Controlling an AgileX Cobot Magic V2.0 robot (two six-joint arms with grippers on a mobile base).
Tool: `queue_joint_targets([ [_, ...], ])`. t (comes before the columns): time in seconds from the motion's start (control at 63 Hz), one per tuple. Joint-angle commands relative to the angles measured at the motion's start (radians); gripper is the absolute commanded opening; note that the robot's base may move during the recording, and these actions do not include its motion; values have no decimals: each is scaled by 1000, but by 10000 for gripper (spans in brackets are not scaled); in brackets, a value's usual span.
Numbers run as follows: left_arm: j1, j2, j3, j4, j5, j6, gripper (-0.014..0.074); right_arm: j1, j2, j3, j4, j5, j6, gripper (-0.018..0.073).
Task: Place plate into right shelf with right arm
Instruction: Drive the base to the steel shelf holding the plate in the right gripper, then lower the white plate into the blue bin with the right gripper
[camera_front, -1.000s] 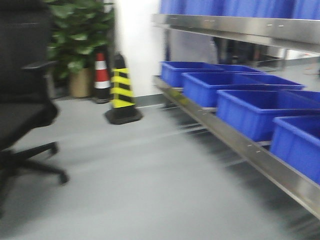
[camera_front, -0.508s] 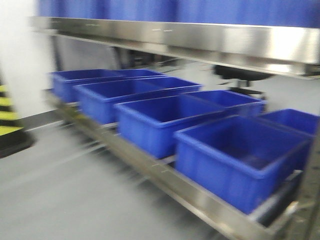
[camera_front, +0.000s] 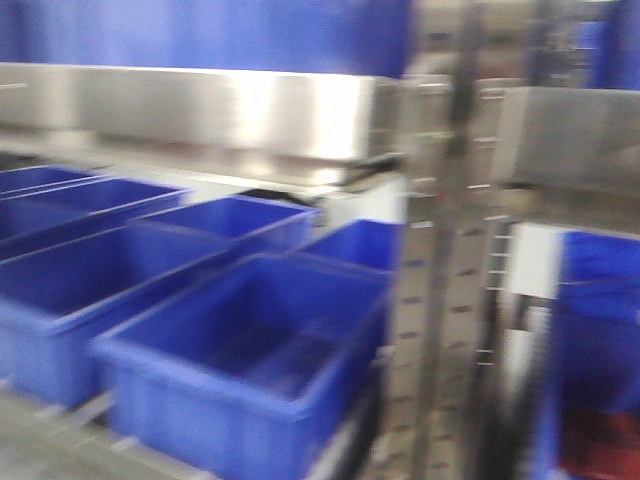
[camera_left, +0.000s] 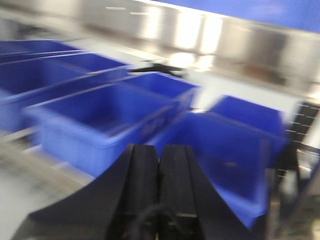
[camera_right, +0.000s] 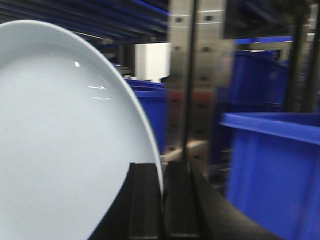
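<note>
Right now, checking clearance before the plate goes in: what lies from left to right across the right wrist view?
plate → right shelf's upright → blue bin

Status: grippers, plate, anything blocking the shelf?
Left gripper shut, empty. Right gripper shut on rim of plain white round plate, not yet shelved. Perforated steel upright of stainless-steel shelf dead ahead, blue plastic bins either side.

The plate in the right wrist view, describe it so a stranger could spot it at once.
Find the shiny steel shelf upright with blue bins beside it. Left of it, the plate fills the picture's left half, its rim pinched between black fingers. It is the only white, glossy, round thing among blue bins and metal.
</note>
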Motion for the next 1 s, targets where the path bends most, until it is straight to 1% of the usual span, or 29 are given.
queue_joint_targets([
  [0.0,-7,-4,10,-2,-84,-6,-47,-2,11,-31,0,-93,-5,56],
  [0.984,-7,-4,10,-2,-84,-6,-47,-2,11,-31,0,-92,-5,56],
])
